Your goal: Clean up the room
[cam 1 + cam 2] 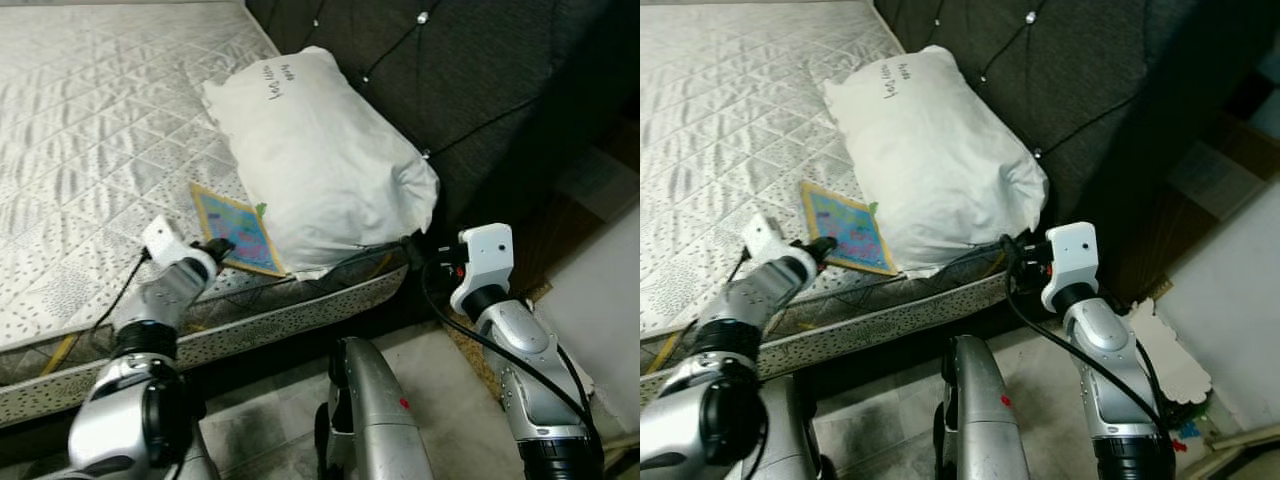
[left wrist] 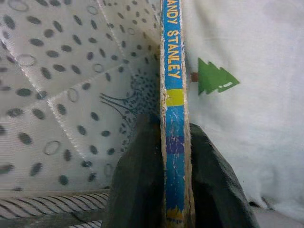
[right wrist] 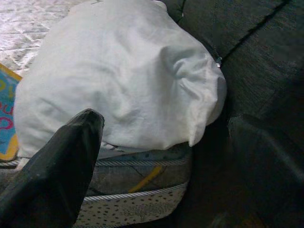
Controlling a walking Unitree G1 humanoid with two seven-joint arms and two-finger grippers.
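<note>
From the head cameras, a thin book (image 1: 238, 231) was held tilted near the edge of the mattress (image 1: 90, 150), tucked against the seven o'clock corner of a white pillow (image 1: 320, 150) that leaned on the dark headboard (image 1: 480, 70). The left gripper (image 1: 214, 247) met the book's near corner, and the right gripper (image 1: 412, 247) hovered at the pillow's five o'clock corner, touching nothing that I could see. In the left wrist view the two fingers (image 2: 137, 175) were clamped on the book's worn blue spine, one on each side. The book looked stiff, light and a little frayed, so a corner pinch would probably hold, though a grip nearer the middle of the spine should twist less. In the right wrist view one black finger (image 3: 57, 166) showed against the pillow, the other was lost in shadow, so I could not tell how that gripper stood. The book's far edge showed in front of the pillow, and the cover's picture was too small to read.
</note>
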